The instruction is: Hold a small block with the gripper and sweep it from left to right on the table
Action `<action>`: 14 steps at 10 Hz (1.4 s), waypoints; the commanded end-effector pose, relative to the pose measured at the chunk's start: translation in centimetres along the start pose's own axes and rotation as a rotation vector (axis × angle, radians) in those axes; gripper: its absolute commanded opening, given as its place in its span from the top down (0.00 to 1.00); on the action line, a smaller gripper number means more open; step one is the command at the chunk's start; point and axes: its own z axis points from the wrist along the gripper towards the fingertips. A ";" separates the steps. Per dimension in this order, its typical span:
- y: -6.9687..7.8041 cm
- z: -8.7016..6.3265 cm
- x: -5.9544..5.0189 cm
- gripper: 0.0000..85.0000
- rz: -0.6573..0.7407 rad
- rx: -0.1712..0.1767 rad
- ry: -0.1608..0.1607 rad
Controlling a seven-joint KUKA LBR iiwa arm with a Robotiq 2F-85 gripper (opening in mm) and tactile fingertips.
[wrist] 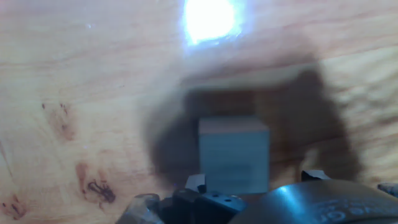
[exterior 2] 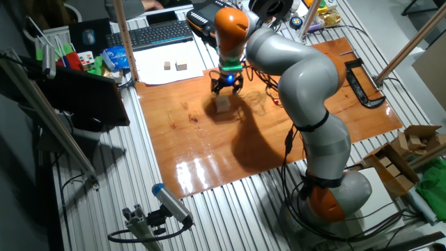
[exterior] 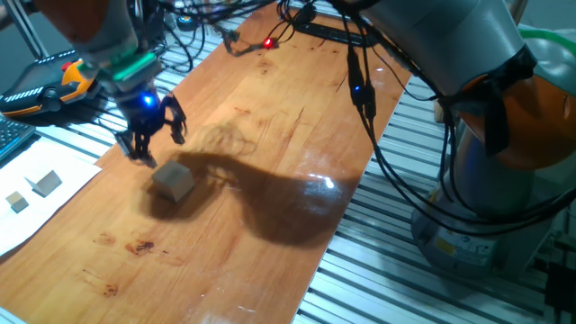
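The small block is a light-tan wooden cube resting on the reddish-brown table near its left end. My gripper, black with a blue-green light band, hangs just above and slightly behind the block. It is open and holds nothing. In the other fixed view the gripper is right over the block. In the hand view the block sits between my two fingertips, in the arm's shadow.
A white sheet with two smaller cubes lies left of the board. A keyboard is behind it. Ribbed grey slats border the board. Cables hang over its far end, and a black clamp grips its right side.
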 end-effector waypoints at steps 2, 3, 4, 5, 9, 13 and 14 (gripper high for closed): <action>-1.2 -1.3 -0.8 0.16 -0.036 0.017 -0.005; -1.7 -1.8 -1.0 0.18 -0.050 0.017 0.003; -2.2 -2.1 -1.1 0.18 -0.059 0.017 0.008; -2.7 -2.4 -1.0 0.19 -0.072 0.014 0.001; -3.5 -3.4 -0.3 0.19 -0.081 0.022 -0.002; -3.8 -3.5 -0.2 0.19 -0.083 0.018 0.003; -3.8 -3.6 -0.2 0.19 -0.085 0.017 0.003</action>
